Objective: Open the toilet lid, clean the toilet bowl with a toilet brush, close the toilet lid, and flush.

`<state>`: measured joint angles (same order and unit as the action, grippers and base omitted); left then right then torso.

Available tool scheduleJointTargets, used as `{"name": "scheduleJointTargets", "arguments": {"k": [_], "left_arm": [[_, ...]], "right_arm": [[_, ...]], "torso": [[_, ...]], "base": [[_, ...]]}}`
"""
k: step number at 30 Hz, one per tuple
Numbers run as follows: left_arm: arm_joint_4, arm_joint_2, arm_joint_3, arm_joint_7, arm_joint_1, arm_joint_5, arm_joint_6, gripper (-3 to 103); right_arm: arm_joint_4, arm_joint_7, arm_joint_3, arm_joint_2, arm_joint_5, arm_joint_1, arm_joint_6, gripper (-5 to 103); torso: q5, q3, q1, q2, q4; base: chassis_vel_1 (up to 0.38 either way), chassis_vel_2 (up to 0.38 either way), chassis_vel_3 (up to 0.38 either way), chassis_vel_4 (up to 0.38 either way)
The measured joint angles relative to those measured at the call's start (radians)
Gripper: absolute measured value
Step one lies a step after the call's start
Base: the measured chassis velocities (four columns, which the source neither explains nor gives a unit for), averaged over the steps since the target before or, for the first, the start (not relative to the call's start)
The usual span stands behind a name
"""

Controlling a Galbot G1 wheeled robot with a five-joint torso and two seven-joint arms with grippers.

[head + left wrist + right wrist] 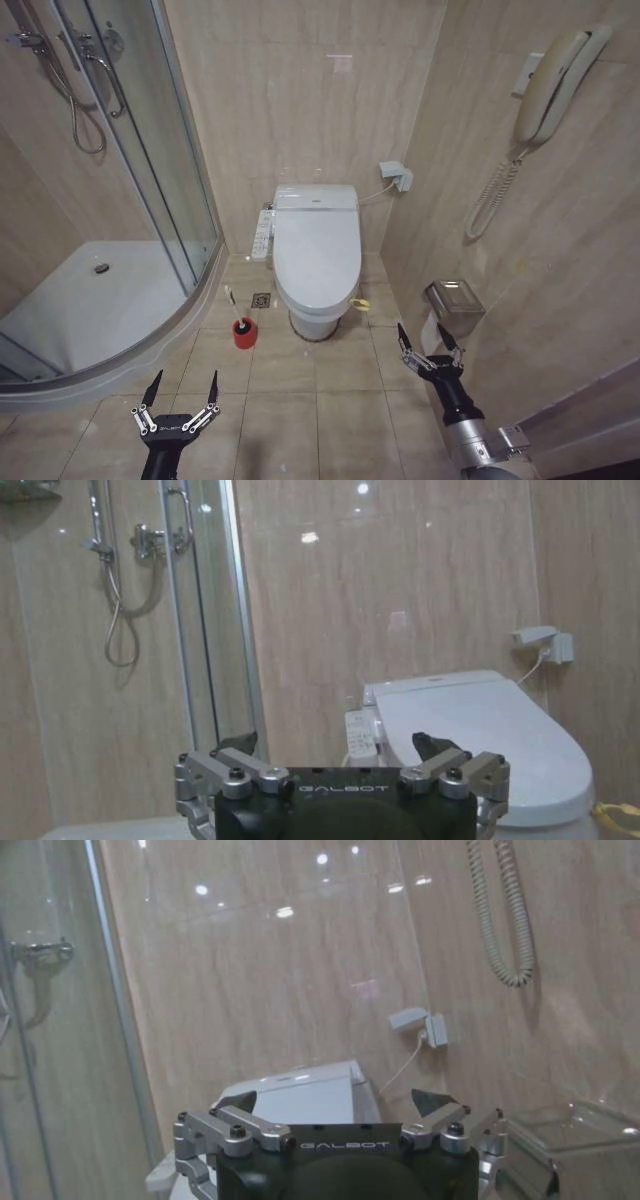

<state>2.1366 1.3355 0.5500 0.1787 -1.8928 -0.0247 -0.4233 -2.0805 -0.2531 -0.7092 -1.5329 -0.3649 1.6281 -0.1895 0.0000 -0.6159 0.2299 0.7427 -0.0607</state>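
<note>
The toilet lid [317, 250] is a glossy white oval lying shut against the back wall, so the inside of the toilet bowl [314, 323] is hidden and I see just its ceramic base. A green-yellow strap [360, 303] hangs at the lid's front right edge. The long button panel [263, 235] runs along its left side. On the floor to the front left, the toilet brush [232, 300] leans its pale handle out of a small red cup [244, 333]. My left gripper [183, 388] is open low at the left, my right gripper [428, 338] open at the right; both are well short of the toilet. The wrist views show the left gripper [340, 744] and right gripper [335, 1102] facing the lid [480, 727] [300, 1099].
A curved glass shower enclosure [190, 200] with a raised tray [100, 300] takes up the left. On the right wall hang a phone [555, 85] and a metal paper holder [455, 300]. A floor drain [261, 299] sits beside the toilet. Tiled floor lies open between me and the toilet.
</note>
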Motion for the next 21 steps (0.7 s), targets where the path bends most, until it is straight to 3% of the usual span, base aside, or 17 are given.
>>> {"name": "scheduleJointTargets", "arguments": {"k": [21], "left_arm": [[0.000,0.000,0.000,0.000,0.000,0.000,0.000,100]], "right_arm": [[-0.005,0.028,-0.012,-0.002,0.027,-0.003,-0.016,100]], "torso": [[-0.0001,0.000,0.000,0.000,0.0000]], "base": [[-0.016,0.019,0.016,-0.016]]}}
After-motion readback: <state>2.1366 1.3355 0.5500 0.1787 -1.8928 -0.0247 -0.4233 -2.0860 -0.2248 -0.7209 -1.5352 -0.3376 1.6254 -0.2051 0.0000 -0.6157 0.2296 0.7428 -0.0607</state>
